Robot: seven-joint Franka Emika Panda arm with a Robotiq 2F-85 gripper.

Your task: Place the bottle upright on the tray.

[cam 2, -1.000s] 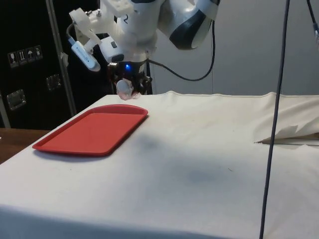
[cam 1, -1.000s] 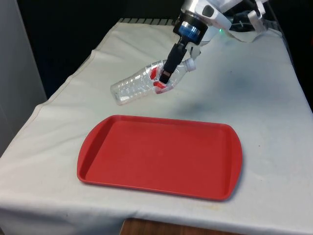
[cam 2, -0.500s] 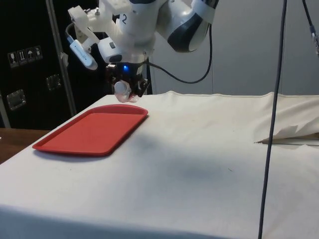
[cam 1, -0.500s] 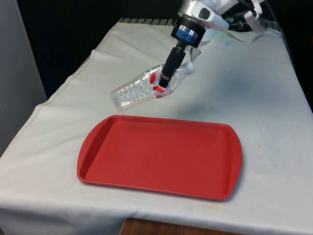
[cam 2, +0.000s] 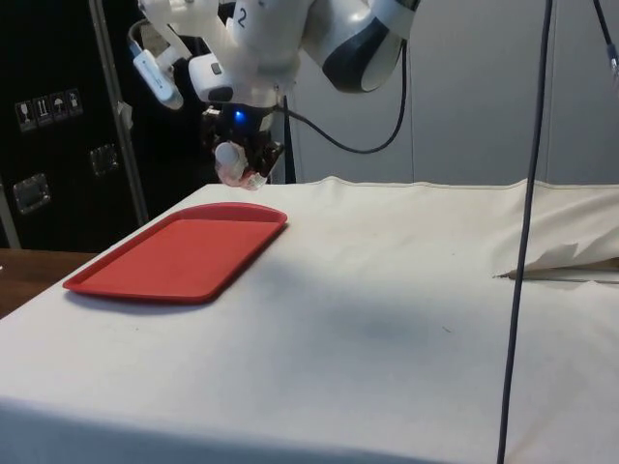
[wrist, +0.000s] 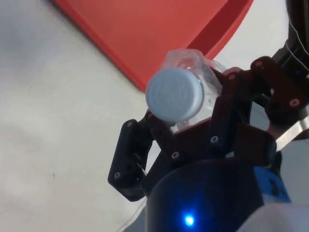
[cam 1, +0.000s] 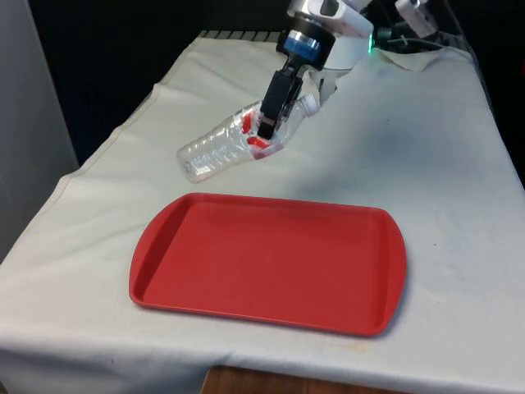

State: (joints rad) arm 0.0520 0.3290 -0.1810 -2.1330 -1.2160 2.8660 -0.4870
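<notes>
Carrying step: the hand (cam 1: 268, 125), clamped near the neck of the tilted bottle (cam 1: 234, 142), must next bring it upright over the tray (cam 1: 271, 263).

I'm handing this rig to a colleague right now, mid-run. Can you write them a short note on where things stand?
Tool: shut on the clear plastic bottle, gripping it near the neck end, by the red label.
Bottle: held in the air, tilted, white cap higher than its base, above the white cloth on the robot's side of the tray.
Red tray: bare, flat on the cloth.
Done: bottle grasped and off the table.
Left: carry it over the tray, turn it upright, set it down, release.
</notes>
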